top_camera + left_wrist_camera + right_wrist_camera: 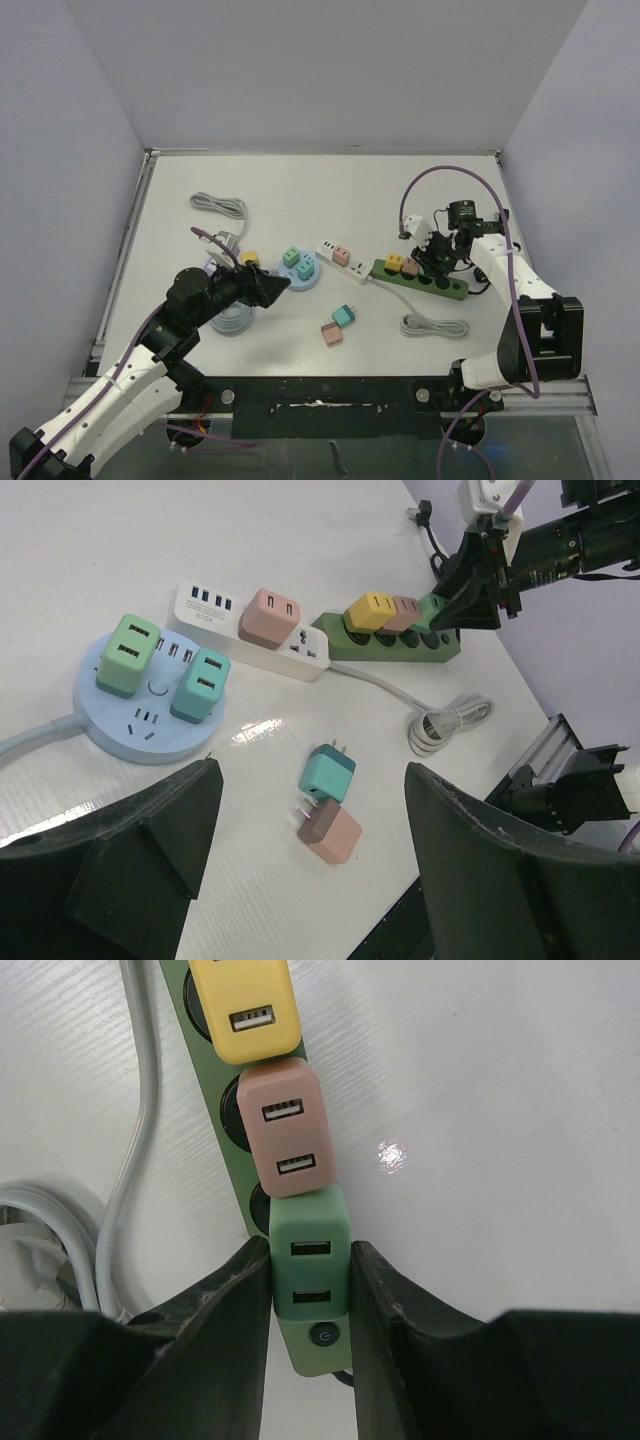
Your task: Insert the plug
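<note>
The tabletop [480, 1080] is surfaced in white, finely grained laminate, glossy enough that a spot of light is reflected. The green plug [310, 1222], pink plug [285, 1125] and green power strip [215, 1085] are moulded in smooth, satin plastic. The right pincer [311, 1265] is seen with fingers [200, 1340] of matt black plastic, faintly ridged.

Table [300, 190]: white, flat.
Green power strip [452, 289]: directly under the right gripper [310, 1270].
White power strip [205, 602]: end to end with it, on the side toward the left gripper [310, 770].
Round blue hub [130, 730]: just beside the left gripper's left finger.
Teal adapter [328, 773], pink adapter [330, 832]: loose, touching, ahead of the left gripper.
Coiled grey cable [435, 326]: near the green strip, below the right gripper.
</note>
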`<state>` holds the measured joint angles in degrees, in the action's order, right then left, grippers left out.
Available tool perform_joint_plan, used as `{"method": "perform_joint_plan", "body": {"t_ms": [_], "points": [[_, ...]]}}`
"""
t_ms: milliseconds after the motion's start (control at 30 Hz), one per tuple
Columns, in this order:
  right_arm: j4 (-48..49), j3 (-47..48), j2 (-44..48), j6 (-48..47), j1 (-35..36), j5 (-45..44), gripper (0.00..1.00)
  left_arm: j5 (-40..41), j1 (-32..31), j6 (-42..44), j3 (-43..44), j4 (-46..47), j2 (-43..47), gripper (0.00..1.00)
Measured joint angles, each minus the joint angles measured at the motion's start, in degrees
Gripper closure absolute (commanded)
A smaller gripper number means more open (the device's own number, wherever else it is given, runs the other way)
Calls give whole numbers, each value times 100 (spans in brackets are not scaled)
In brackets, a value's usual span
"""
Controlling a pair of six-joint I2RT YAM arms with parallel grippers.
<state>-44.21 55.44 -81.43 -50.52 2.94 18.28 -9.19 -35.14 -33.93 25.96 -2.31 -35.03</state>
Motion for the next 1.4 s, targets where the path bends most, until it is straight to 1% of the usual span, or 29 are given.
{"method": "perform_joint_plan", "body": {"t_ms": [300,400,533,767,933,1000,1033,1167,1400], "points": [[-31,46,-225,-28,-225,289,92,0,4,11,-44,13,118,28],[-46,55,-297,-76,-264,424,89,0,7,11,-66,17,153,28],[44,-37,-295,-225,-297,514,87,0,20,13,-92,39,188,28],[61,-162,-271,-870,-282,422,97,4,48,11,-114,59,190,28],[-4,-120,-522,-1305,-332,352,97,7,74,11,-129,92,142,28],[-42,-111,-553,-1405,-334,358,100,22,79,11,-129,92,136,28],[-44,-114,-562,-1443,-334,363,100,26,81,11,-129,90,136,28],[-79,-72,-614,-1486,-378,457,100,68,85,11,-129,87,136,28],[-538,479,-1060,-1429,-413,503,100,109,111,11,-129,87,74,28]]}}
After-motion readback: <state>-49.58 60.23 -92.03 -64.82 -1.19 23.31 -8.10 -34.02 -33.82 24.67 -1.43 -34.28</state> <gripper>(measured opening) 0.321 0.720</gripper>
